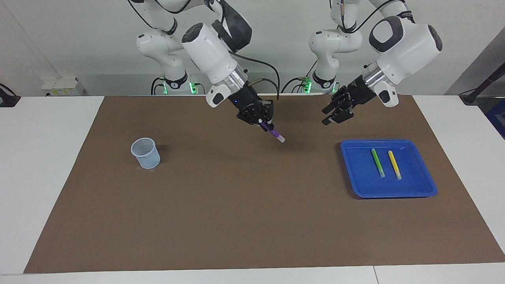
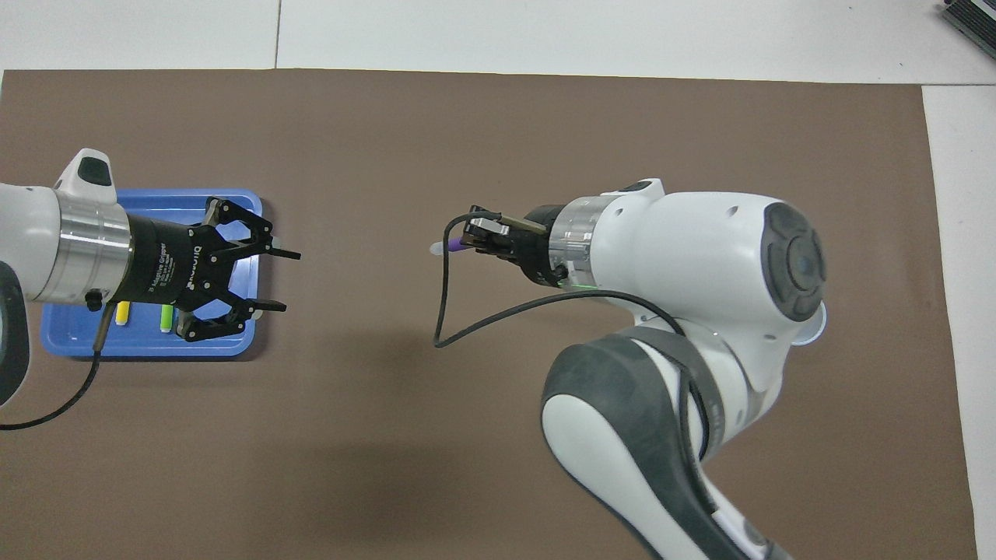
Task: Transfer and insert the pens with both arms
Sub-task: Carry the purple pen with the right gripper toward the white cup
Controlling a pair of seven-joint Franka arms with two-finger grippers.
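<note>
My right gripper (image 1: 263,123) (image 2: 473,243) is shut on the purple pen (image 1: 273,133) (image 2: 447,248) and holds it in the air over the middle of the mat. The pen's whitish end slants down, pointing toward the left arm's end of the table. My left gripper (image 1: 328,117) (image 2: 289,281) is open and holds nothing. It hangs over the edge of the blue tray (image 1: 394,193) (image 2: 156,348) on the tray's side toward the table's middle. In the tray lie the green pen (image 1: 377,162) (image 2: 166,317) and the yellow pen (image 1: 394,164) (image 2: 122,313), side by side.
A pale blue mesh cup (image 1: 146,153) stands upright on the brown mat (image 1: 236,217) toward the right arm's end of the table. In the overhead view the right arm covers most of it. The white bases of my two arms, with green lights, stand at the robots' end.
</note>
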